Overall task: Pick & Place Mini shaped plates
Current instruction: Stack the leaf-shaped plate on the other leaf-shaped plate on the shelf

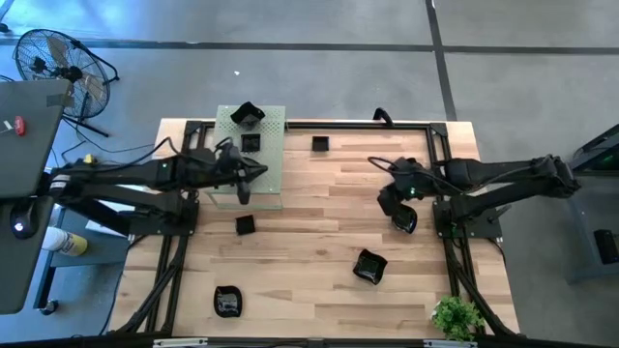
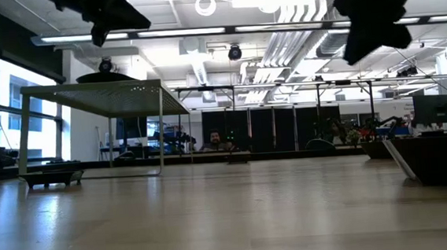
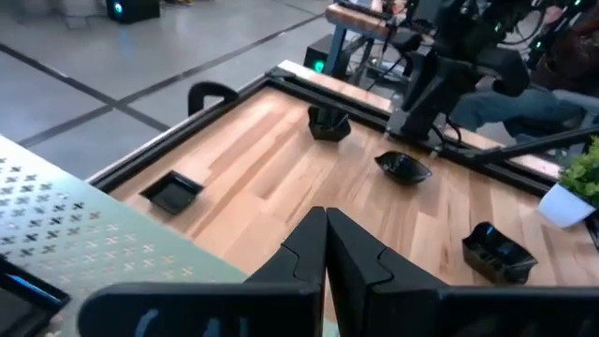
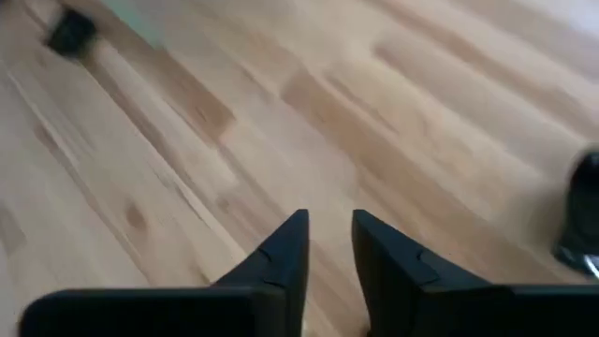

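— Right wrist view first: what are those fingers doing?

— The right gripper has a narrow gap between its fingers and nothing in it, only bare wooden table under it. From above it hangs over the table's right-middle part.

— And the other arm?

— The left gripper is pressed fully closed and empty, reaching over the near edge of the pale green perforated board at the table's back left.

— What about the surface and the room?

— Light wood planks inside a dark frame, grey floor around it, a floor fan off the back-left corner. Looking level across the table you see a big open hall with ceiling lights, and a person far back, too small to make out.

— Anything else about?

— A small green plant at the front-right corner.

— And the plates?

— One wavy black plate lies a little in front of the right gripper, well apart from it. Another plate sits front-left, a small square plate just in front of the board, a tiny square near the back edge. Two more dishes sit on the board.
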